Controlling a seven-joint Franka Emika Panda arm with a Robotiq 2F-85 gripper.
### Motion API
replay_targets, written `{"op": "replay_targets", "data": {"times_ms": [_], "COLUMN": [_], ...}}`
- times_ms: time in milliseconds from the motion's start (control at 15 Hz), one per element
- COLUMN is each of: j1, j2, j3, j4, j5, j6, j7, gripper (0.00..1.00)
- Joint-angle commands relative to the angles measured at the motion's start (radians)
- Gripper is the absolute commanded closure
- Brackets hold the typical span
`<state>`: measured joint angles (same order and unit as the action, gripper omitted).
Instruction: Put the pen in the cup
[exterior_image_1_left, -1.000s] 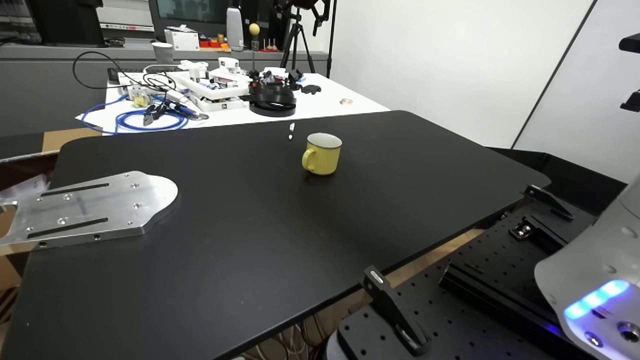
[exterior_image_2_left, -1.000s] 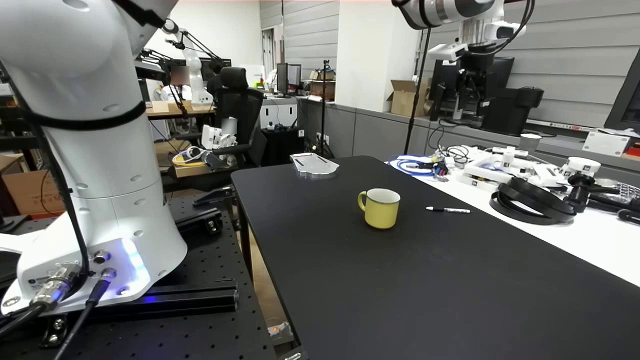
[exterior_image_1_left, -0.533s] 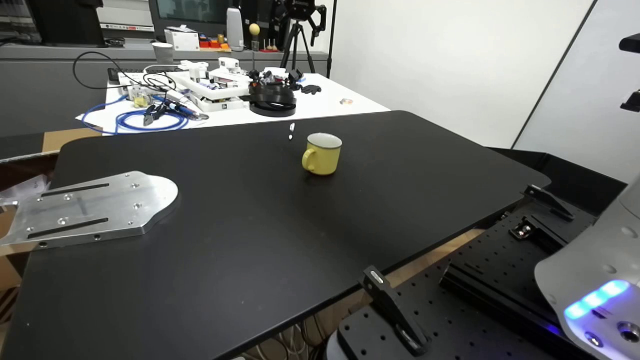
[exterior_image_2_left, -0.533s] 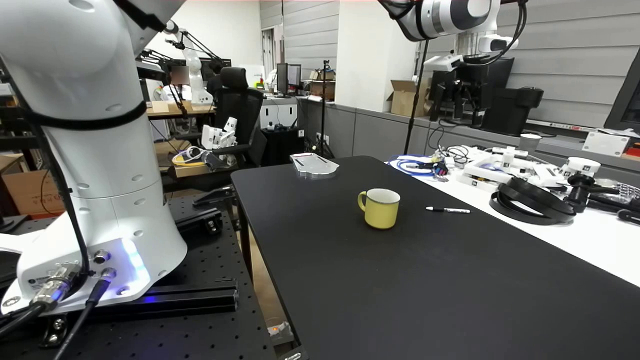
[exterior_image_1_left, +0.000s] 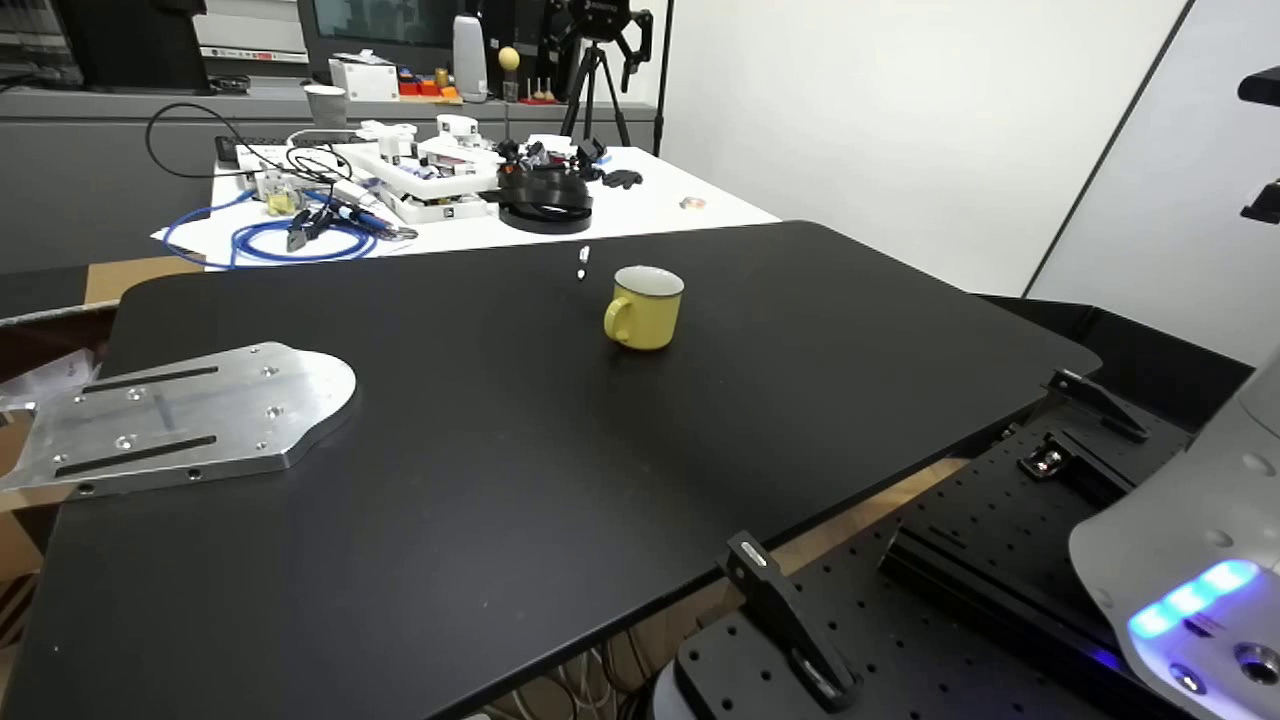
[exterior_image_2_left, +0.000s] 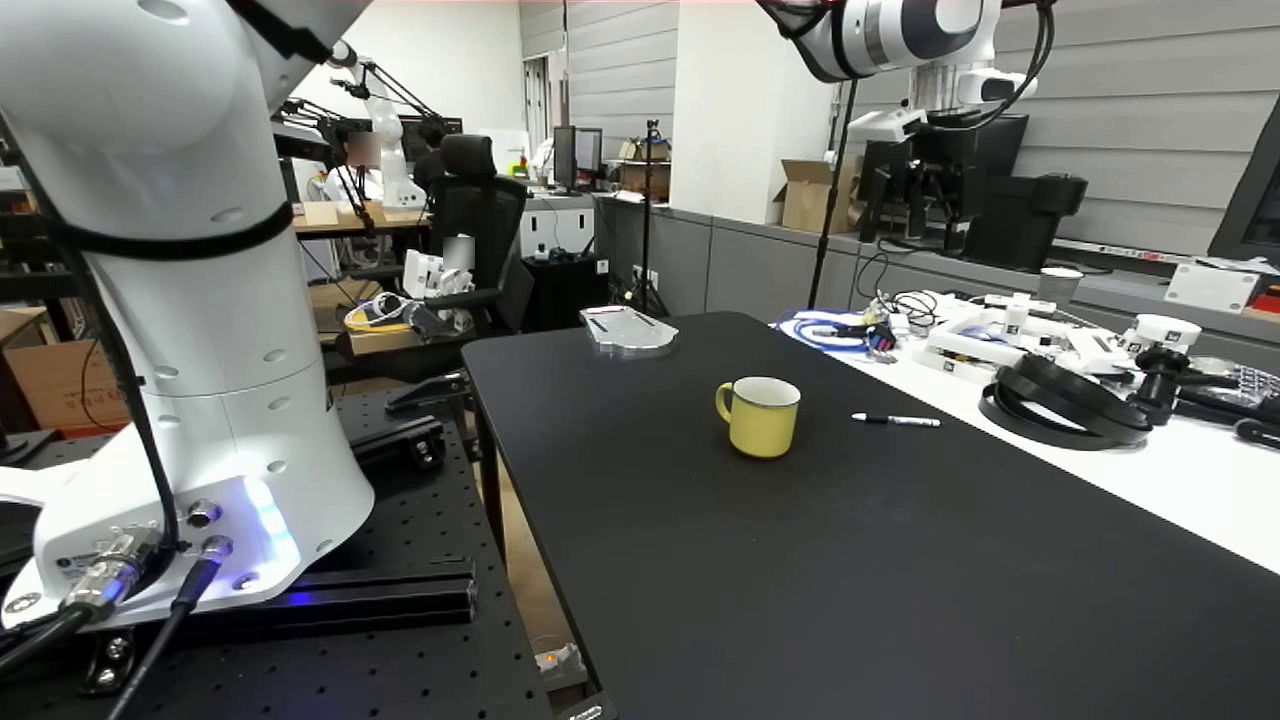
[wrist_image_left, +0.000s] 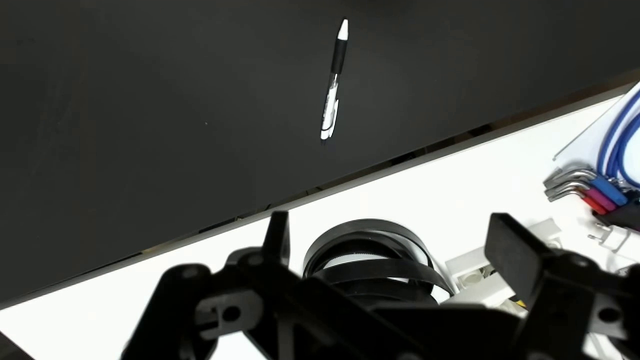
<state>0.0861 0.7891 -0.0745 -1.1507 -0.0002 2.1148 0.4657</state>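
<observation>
Yellow cup (exterior_image_2_left: 763, 425), pen (wrist_image_left: 334, 79) outside

The cup stands upright mid-frame in both exterior views, white inside showing. The pen lies on the black table (wrist_image_left: 150, 125), top centre in my wrist view; my pincer (wrist_image_left: 391, 225) gapes wide below.

We've got a big black table (exterior_image_2_left: 850, 600) with rounded corners, and just beside it a white table (exterior_image_2_left: 1220, 505); in the wrist view we see the thin dark gap (wrist_image_left: 440, 145) between them. In an exterior view there's a really bright white wall (exterior_image_1_left: 900, 130) with a dark seam (exterior_image_1_left: 1107, 150) slanting down it. In an exterior view we also get grey slatted panels (exterior_image_2_left: 1150, 125), a low grey partition (exterior_image_2_left: 685, 260) and a cardboard box (exterior_image_2_left: 803, 205) on top of it. Further back we spot a black office chair (exterior_image_2_left: 490, 215), a couple of monitors (exterior_image_2_left: 564, 158) and a white cabinet (exterior_image_2_left: 572, 230). Bit of brownish floor (exterior_image_2_left: 532, 575) shows beside the black table.
</observation>
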Motion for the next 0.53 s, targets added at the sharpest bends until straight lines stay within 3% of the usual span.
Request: {"op": "replay_targets", "data": {"times_ms": [0, 467], "j1": [-0.001, -0.023], "j2": [0.059, 0.196], "j3": [-0.007, -0.005], "j4": [0.052, 0.102], "j5": [0.012, 0.073], "j6": [0.015, 0.043], "j7": [0.025, 0.064], "gripper": [0.00, 0.00]}}
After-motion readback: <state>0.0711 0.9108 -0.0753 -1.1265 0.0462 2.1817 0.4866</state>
